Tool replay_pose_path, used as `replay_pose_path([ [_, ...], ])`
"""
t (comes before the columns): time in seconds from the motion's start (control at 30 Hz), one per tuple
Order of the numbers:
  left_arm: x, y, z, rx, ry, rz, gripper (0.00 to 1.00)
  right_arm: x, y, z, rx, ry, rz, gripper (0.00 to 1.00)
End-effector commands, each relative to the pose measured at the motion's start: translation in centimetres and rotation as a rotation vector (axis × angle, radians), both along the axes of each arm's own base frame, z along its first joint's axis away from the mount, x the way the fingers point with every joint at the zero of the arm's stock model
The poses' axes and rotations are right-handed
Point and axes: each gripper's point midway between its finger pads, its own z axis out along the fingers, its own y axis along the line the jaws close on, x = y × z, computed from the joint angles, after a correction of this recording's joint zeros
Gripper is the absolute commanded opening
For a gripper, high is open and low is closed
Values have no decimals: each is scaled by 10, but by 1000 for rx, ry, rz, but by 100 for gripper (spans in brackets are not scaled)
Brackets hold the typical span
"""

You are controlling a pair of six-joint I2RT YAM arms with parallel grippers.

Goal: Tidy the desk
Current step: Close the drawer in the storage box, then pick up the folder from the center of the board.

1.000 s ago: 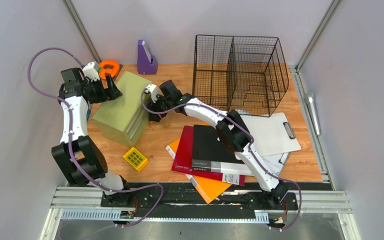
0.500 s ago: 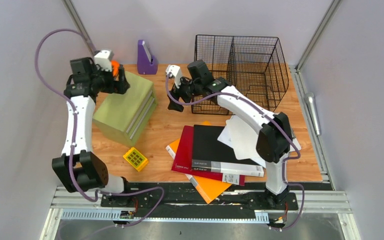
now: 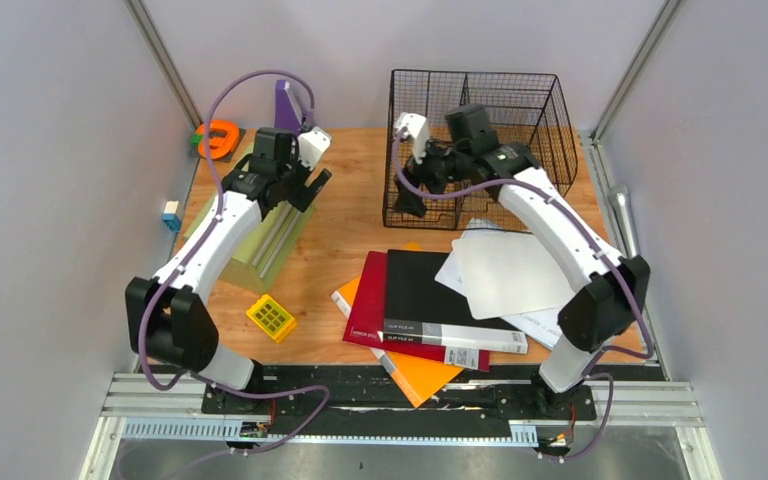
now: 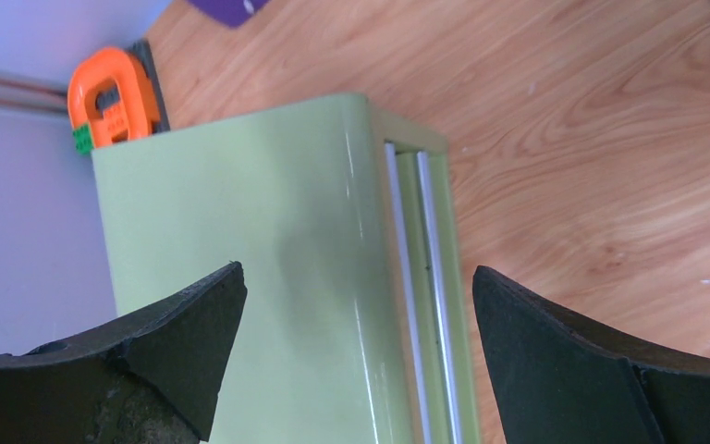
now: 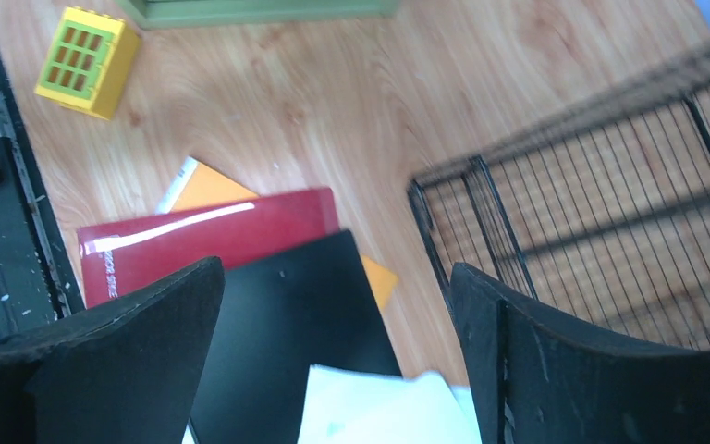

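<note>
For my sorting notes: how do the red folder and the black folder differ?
The red folder lies lower, partly covered by the black folder. White sheets overlap the black folder's far corner, not the red one. Both lie flat, labelled edges facing the same way.

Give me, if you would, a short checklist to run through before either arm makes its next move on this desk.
1. The left gripper is open and empty: ok.
2. The green box under it fits between the jaws: not ok; it looks wider than the opening.
3. The right gripper is open and empty: ok.
4. The right gripper is clear of the wire basket: cannot tell; from above it overlaps the front wall.
5. Everything lies within the desk: not ok; the orange folder overhangs the near edge.
</note>
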Motion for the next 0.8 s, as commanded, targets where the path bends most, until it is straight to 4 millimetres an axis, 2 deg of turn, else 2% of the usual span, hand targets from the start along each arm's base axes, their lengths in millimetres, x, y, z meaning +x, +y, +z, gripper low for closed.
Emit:
replay_pose_path([
  [0.0, 13, 18, -13, 104, -10, 69, 100, -11, -53, 15, -9, -4, -81, 96],
  [0.1, 17, 19, -32, 127, 30, 78, 100, -24, -78, -3, -41, 38, -111, 100],
  [0.2, 23, 30, -48, 179, 53, 135, 100, -51, -92, -29, -93, 94, -82, 100],
  [0.4, 37, 53, -63, 267, 60, 244, 100, -94, -128, -76, -232, 166, -95, 100],
  [0.57, 46, 66, -64, 245, 81, 301, 100, -110, -178, -113, -408, 174, -183, 100],
  [0.77, 45, 55, -52, 159, 95, 292, 100, -129, -233, -148, -605, 183, -268, 99],
])
